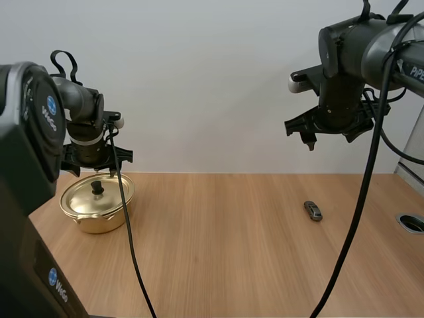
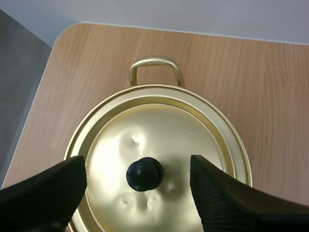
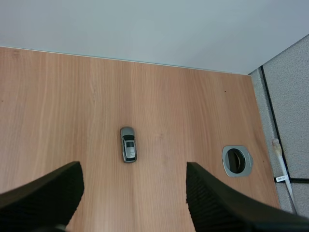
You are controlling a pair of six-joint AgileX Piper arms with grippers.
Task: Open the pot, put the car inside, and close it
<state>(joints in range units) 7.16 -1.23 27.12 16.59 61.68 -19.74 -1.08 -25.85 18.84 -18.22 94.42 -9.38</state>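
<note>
The wooden tabletop [image 1: 218, 265] runs forward from the arms' bases. At about 9 o'clock on it, close to the left edge, stands the gold pot [image 1: 99, 215], upright, with its lid [image 2: 164, 140] seated in the rim, so the pot is closed. The lid has a few shallow dents around the black knob [image 2: 144, 174] at its centre. A loop handle [image 2: 155, 67] juts from the pot's rim on the side towards the wall.

The left arm [image 1: 79, 106] reaches over the pot. The left jaws hang above the lid, spread apart and gripping nothing. Their ribbed inner faces stand at 9 and 3 o'clock of the knob, and bare lid shows between each face and the knob.

At about 3 o'clock on the tabletop, well apart from the pot, the small grey car [image 1: 313, 211] sits roof up on the wood. Its length runs roughly from 11 to 5 o'clock in the high view. A round metal-ringed cable hole [image 1: 412, 222] lies near the car, at its 3 o'clock, by the tabletop's right edge.

The right arm [image 1: 371, 46] holds the right jaws high over this side. They are spread apart and empty, and the car lies on the wood well below them, between the two ribbed faces in the right wrist view.

A plain white wall [image 1: 212, 79] closes the scene at 12 o'clock.
</note>
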